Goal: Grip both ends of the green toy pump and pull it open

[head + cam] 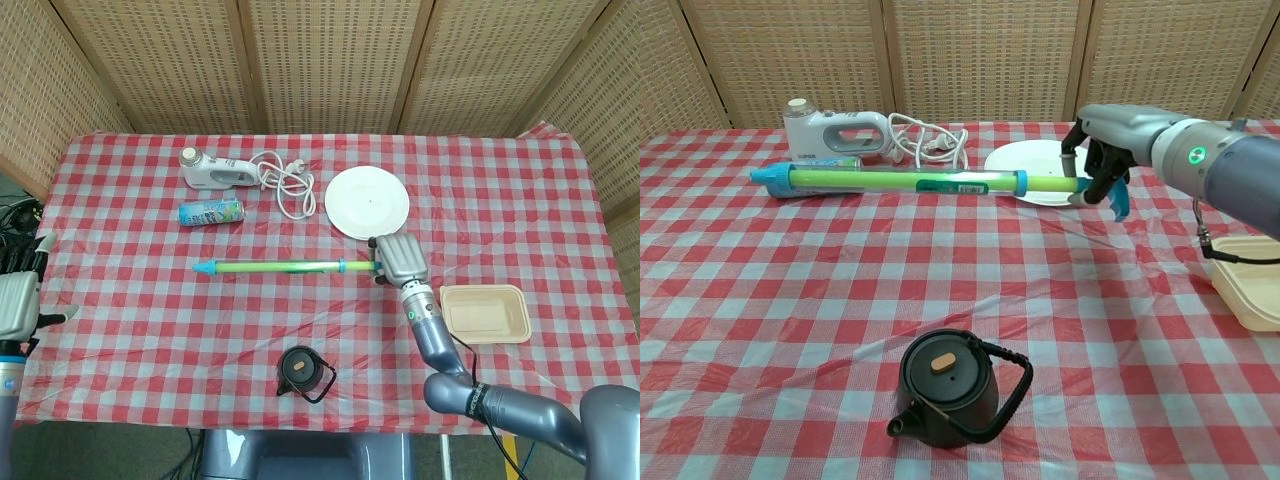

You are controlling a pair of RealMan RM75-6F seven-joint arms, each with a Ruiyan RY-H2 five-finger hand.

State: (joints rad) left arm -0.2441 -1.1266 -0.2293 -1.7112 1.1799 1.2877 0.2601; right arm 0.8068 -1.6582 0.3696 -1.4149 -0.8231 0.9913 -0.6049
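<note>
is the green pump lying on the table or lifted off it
Lifted: the right hand holds one end of the green toy pump, which hangs level above the table.

Checked cloth [120, 320] covers table. Far left: white mixer [212, 172], its cord [285, 185] coiled beside it; blue can [211, 212] lying on its side just in front. White plate [367, 202] near centre. Beige tray [485, 313] at right. Black kettle [945, 387] near front edge.
</note>
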